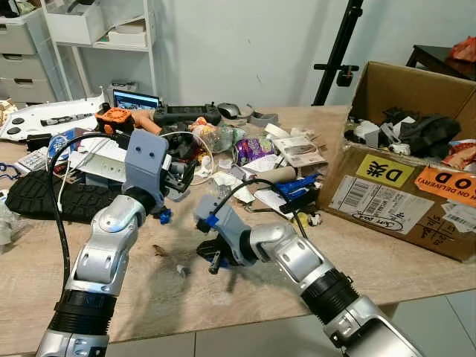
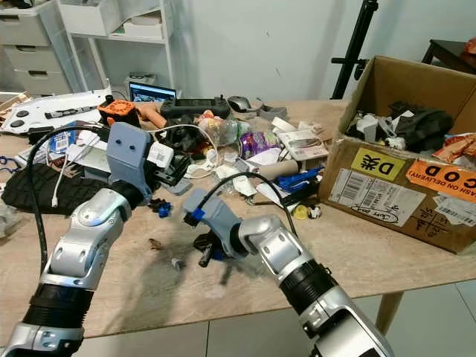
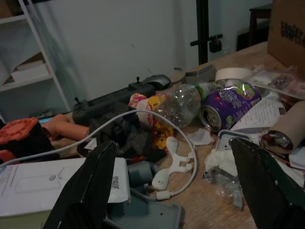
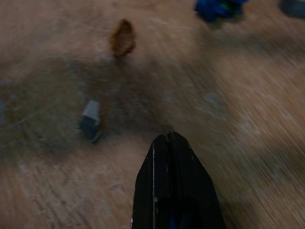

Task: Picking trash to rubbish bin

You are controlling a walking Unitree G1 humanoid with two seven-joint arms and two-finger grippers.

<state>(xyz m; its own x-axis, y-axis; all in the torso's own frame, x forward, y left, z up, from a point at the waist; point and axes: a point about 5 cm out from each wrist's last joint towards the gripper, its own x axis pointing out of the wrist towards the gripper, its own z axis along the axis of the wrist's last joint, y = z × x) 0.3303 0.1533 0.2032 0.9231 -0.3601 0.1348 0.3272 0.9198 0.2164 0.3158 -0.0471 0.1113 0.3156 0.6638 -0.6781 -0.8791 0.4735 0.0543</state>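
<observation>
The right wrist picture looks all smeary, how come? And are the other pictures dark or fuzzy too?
Right wrist view: motion-blurred, the wood grain of the table streaks, and the small grey scrap and brown bit are soft. Left wrist view: dim but fairly sharp, the purple can reads clearly. Both eye views: bright and crisp, with the arms' shadow on the table by the right gripper.

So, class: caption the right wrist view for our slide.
Shut right gripper hovers over wooden table near a small grey scrap.

bare near tabletop (image 1: 223, 297), clutter (image 1: 253, 160) behind
</observation>
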